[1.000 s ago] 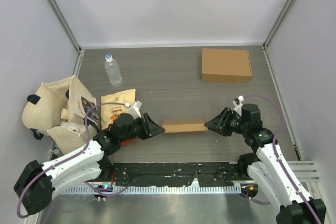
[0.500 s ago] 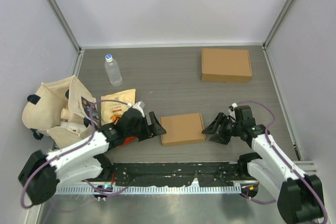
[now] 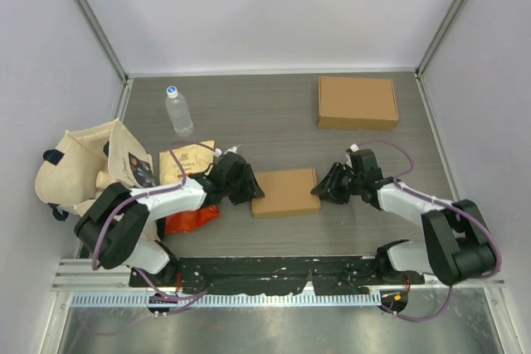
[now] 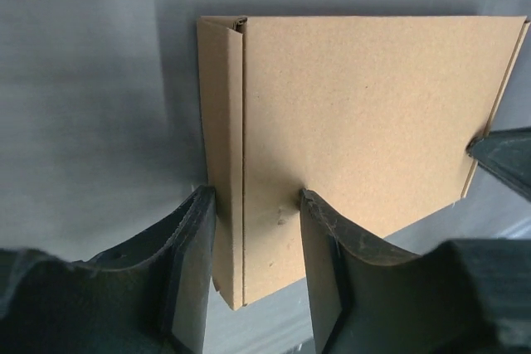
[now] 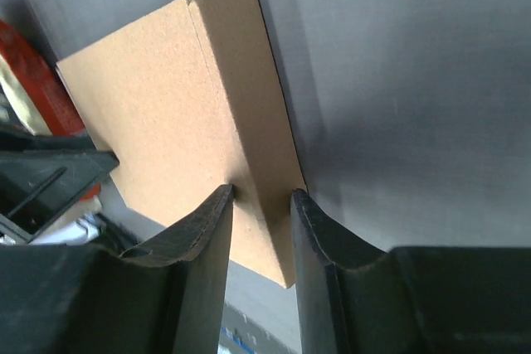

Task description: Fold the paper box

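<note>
— Brown cardboard box (image 3: 285,192) lies flat on the grey table (image 3: 274,130) now; a second ago it stood on edge.
— Left gripper (image 3: 249,191) clamps its left edge, right gripper (image 3: 319,191) its right edge.
— Counts?
— One clear plastic bottle (image 3: 177,111); two boxes, with the second cardboard box (image 3: 358,102) far right.
</note>
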Robot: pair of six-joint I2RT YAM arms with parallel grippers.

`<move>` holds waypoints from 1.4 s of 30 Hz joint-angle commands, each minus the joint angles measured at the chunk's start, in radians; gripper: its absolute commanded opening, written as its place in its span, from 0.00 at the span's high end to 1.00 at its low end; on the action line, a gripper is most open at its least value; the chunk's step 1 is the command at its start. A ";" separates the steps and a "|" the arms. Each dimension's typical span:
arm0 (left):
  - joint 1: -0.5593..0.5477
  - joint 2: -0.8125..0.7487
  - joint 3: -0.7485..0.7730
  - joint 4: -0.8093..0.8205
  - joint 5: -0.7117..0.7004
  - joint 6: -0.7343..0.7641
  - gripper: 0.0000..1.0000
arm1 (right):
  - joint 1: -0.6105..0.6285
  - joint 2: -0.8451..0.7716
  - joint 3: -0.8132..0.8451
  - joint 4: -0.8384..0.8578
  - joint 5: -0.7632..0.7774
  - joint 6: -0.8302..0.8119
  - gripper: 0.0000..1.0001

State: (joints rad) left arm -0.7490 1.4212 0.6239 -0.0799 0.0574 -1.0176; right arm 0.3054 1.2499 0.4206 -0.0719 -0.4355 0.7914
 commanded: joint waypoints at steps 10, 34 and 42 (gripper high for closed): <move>0.247 0.580 0.735 0.094 -0.001 0.177 0.60 | 0.008 0.701 0.803 0.103 0.250 -0.147 0.62; 0.366 0.753 1.126 -0.093 0.033 0.339 0.26 | 0.011 0.734 1.140 -0.133 0.417 -0.317 0.27; 0.291 0.330 0.992 -0.247 -0.122 0.477 0.20 | 0.018 0.349 0.967 -0.408 0.698 -0.402 0.22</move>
State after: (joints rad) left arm -0.3973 2.0453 1.6615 -0.2893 0.0223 -0.6319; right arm 0.3225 1.8572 1.5043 -0.3717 0.1078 0.4480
